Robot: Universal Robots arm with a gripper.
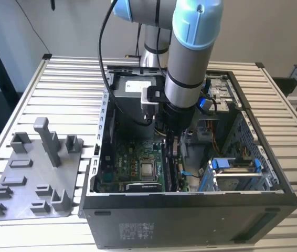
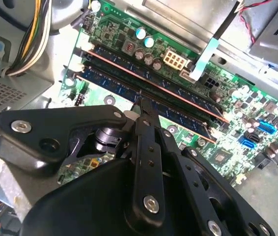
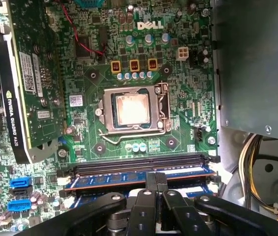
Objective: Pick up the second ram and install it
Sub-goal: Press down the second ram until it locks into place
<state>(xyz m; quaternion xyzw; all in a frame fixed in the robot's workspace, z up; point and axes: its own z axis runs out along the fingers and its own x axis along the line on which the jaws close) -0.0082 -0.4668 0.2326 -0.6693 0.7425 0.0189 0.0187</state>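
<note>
The exterior view looks down from high and in front of the open computer case (image 1: 190,157), taking in the slatted table (image 1: 64,89), the grey holder tray (image 1: 33,173) at its left and the arm (image 1: 188,58) reaching down into the case. Both wrist views sit close inside the case, looking past the gripper linkage (image 2: 144,162) (image 3: 153,206) at the motherboard (image 3: 129,73) (image 2: 237,113). They share the memory slots (image 2: 149,83) (image 3: 139,169); the first wrist view also faces the processor socket (image 3: 133,109).
</note>
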